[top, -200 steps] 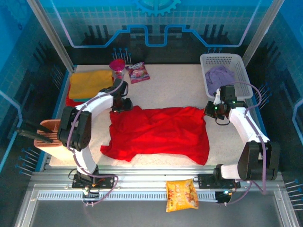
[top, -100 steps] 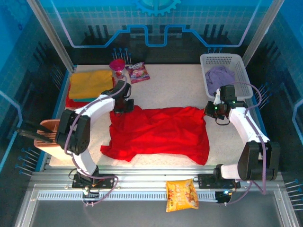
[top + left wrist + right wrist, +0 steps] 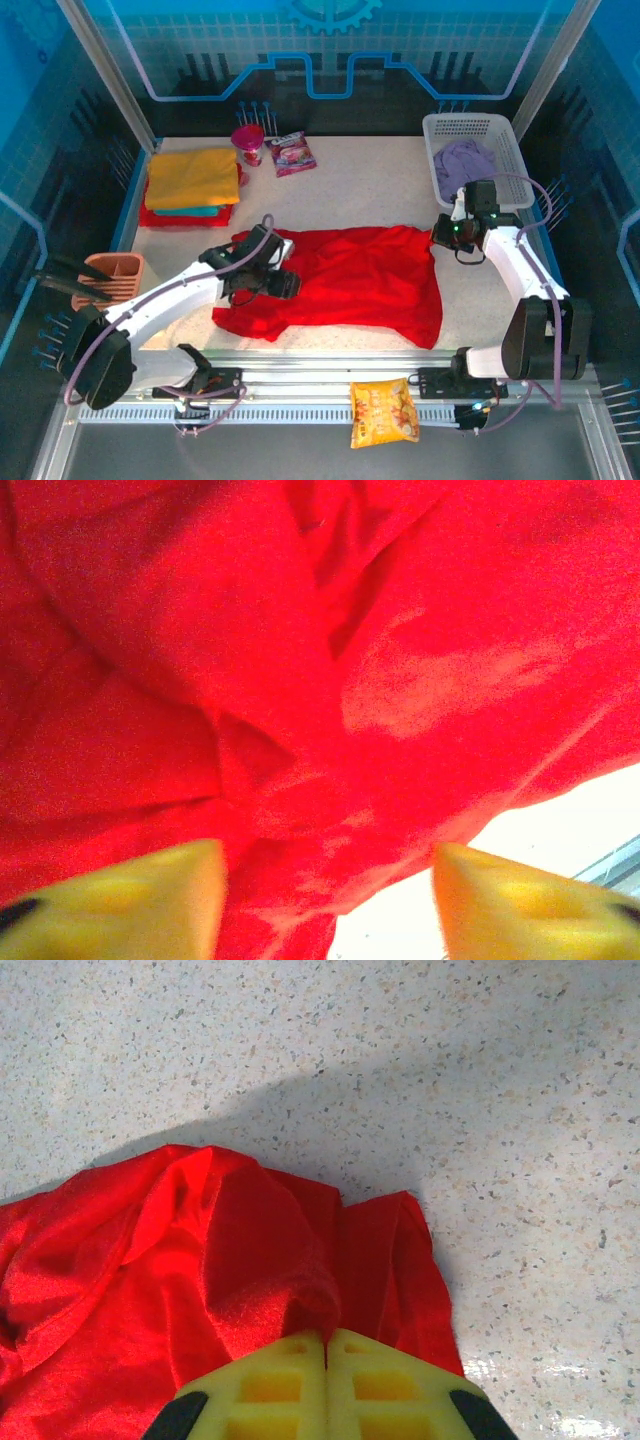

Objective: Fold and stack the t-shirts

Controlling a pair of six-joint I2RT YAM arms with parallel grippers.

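- At 10 o'clock on the pale speckled table (image 3: 370, 190) sits a folded pile, with a mustard yellow cloth t-shirt (image 3: 190, 175) on top and a teal cloth t-shirt (image 3: 190, 211) beneath it. This looks like the finished stack, set well away from the working area.
- The left gripper (image 3: 327, 885) hovers over the 9 o'clock side of the bright red cloth t-shirt (image 3: 350, 275), which lies spread across the table's middle. Its yellow fingers (image 3: 130, 905) stand well apart and grip nothing, probably ready to take hold of cloth for a fold.
- The right gripper (image 3: 326, 1345) is at the red shirt's 2 o'clock corner. It is closed tight and pinches a bunch of the cloth, most likely to anchor that corner.
- At 2 o'clock a pale lilac cloth t-shirt (image 3: 462, 160) lies crumpled in the white plastic lattice basket (image 3: 470, 125), awaiting its turn.
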